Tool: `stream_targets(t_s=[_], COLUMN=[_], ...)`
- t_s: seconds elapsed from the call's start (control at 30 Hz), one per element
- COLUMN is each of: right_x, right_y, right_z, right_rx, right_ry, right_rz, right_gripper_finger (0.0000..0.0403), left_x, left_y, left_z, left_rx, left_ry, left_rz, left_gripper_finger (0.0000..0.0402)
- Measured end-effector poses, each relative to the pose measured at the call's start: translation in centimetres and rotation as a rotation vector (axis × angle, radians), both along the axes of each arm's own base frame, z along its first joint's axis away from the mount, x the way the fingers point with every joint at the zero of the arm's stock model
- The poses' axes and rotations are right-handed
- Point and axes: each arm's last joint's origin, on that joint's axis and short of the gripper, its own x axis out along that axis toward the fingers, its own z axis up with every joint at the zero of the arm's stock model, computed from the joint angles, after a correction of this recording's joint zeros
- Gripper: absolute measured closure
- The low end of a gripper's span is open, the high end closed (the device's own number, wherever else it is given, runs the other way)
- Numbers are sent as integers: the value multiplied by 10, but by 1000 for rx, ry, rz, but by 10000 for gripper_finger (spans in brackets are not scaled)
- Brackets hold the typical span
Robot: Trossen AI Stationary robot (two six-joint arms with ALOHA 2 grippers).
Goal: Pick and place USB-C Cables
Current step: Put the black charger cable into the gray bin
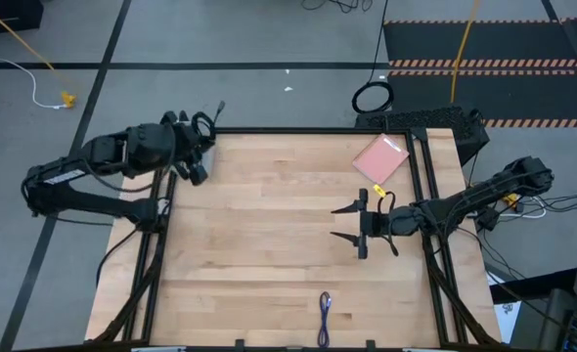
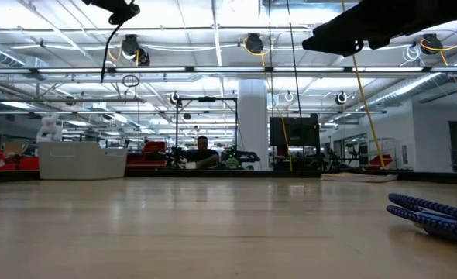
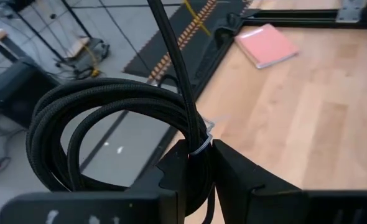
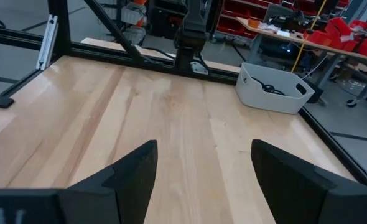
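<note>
Pinching a black cable [image 3: 109, 124] in the left tool [image 3: 202, 158], with the coil hanging free, up at the far left corner of the counter [image 1: 269, 235]. Looks like carrying, not yet dropping.

Can see a second black cable [image 4: 267, 88] lying inside the white bin [image 4: 274, 99] just past that same corner. Counts as done, most likely.

Leaves the blue cable [image 1: 325, 305] to do. Lies flat on the wood, close to the near edge, about halfway along, touching nothing.

So: one in, one in the air, one to go.

Shows a black ring [image 1: 372, 98] on the floor beyond the far edge too. Cannot tell what it is.

Holds the right tool [image 1: 352, 223] spread wide and empty above the right part of the counter, near the pink square [image 1: 379, 156], well apart from the blue cable.

Lots of bare wood in the middle for moving. Need to watch the black frame rails along the left and right sides, and the near edge right by the blue cable. Little room there for a slip.
</note>
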Motion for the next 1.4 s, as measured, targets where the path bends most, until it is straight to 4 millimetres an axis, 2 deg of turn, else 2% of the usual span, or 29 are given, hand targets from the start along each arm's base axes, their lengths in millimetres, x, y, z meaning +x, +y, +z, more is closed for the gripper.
stream_targets(t_s=[0.17,0.43,0.73,0.97,1.4], right_x=[0,0,0,0,0], right_y=[0,0,0,0,0], right_z=[0,0,0,0,0], right_rx=[3,11,12,12,12], right_ry=[0,-1,0,0,1], right_rz=[0,-1,2,2,2], right_gripper_finger=[149,149,149,149,149], left_x=[-4,-9,-16,-21,-47], left_y=[9,24,40,56,77], left_z=[-11,-60,-104,-136,-189], left_rx=[10,7,-80,-137,-277], left_ry=[8,-24,-100,-150,-204], left_rz=[29,86,212,357,710], left_gripper_finger=[337,337,337,337,337])
